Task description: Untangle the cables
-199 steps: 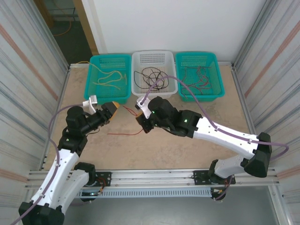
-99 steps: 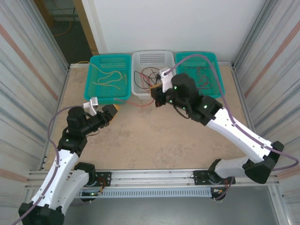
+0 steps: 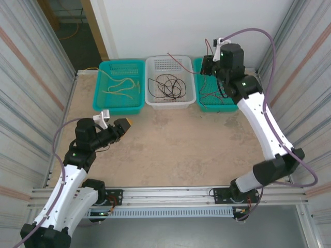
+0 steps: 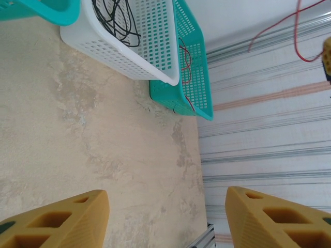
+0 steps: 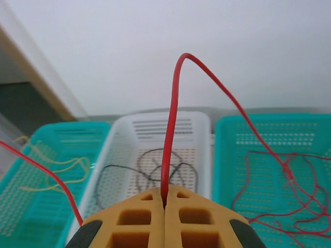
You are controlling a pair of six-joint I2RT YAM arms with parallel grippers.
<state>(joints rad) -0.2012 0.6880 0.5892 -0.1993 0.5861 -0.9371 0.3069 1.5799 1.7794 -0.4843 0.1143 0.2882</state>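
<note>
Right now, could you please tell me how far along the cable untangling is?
Done: yellow cables lie in the left teal basket, black cables in the white basket, red cables in the right teal basket. In hand: the right gripper is shut on one red cable, raised above the baskets. The left gripper is open and empty. Left: probably dropping it among the reds.
</note>
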